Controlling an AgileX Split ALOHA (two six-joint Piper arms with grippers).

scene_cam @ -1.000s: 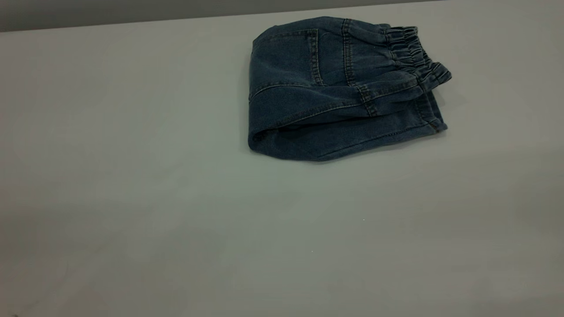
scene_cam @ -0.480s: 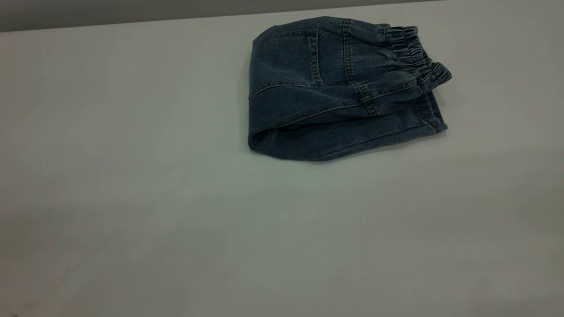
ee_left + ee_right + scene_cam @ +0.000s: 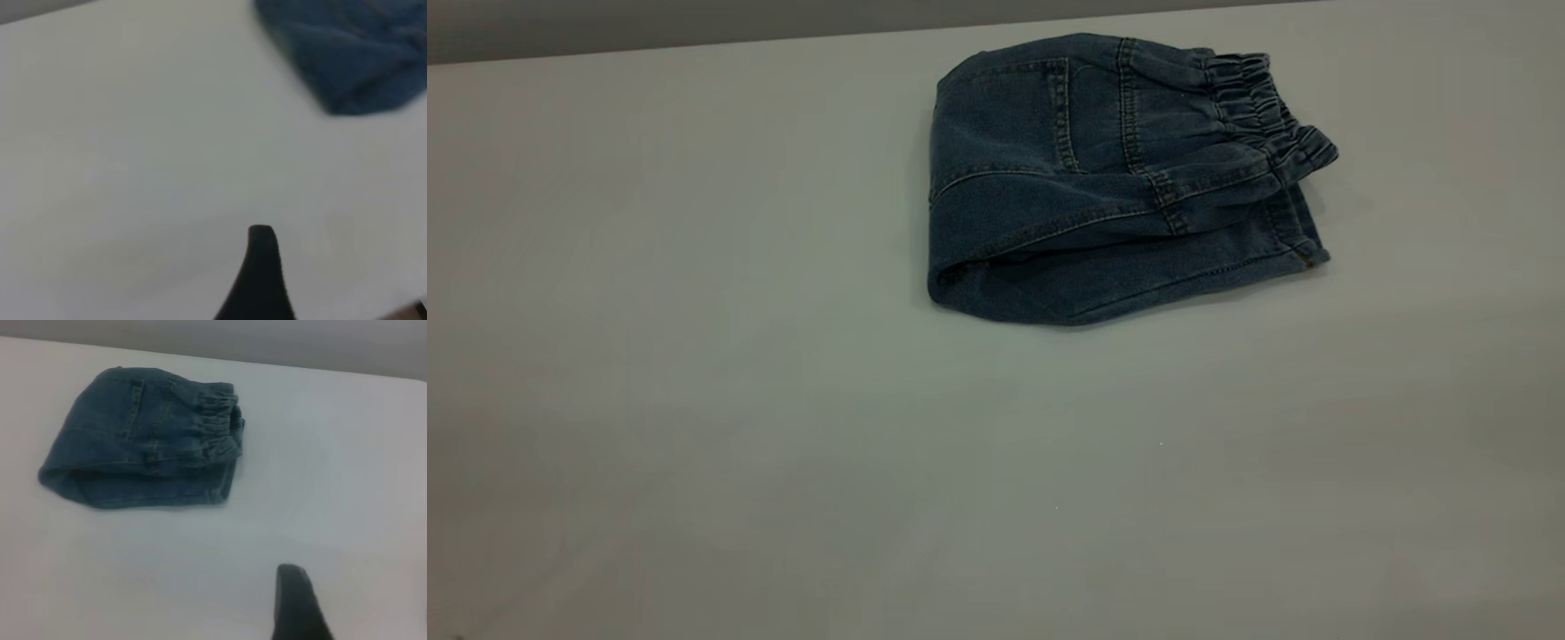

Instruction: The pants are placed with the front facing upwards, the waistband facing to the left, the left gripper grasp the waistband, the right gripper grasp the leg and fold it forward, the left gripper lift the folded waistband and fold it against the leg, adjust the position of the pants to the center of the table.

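Both grippers are held off the cloth — left gripper [image 3: 261, 280] and right gripper [image 3: 299, 603], openness not discernible. Pants [image 3: 1112, 178] are seen folded, waistband [image 3: 1258, 102] atop, toward the table's [image 3: 694, 356] far edge; centring is judged left.

Dark blue denim pants [image 3: 1103, 187] (tan stitching), pale grey table [image 3: 694, 400]
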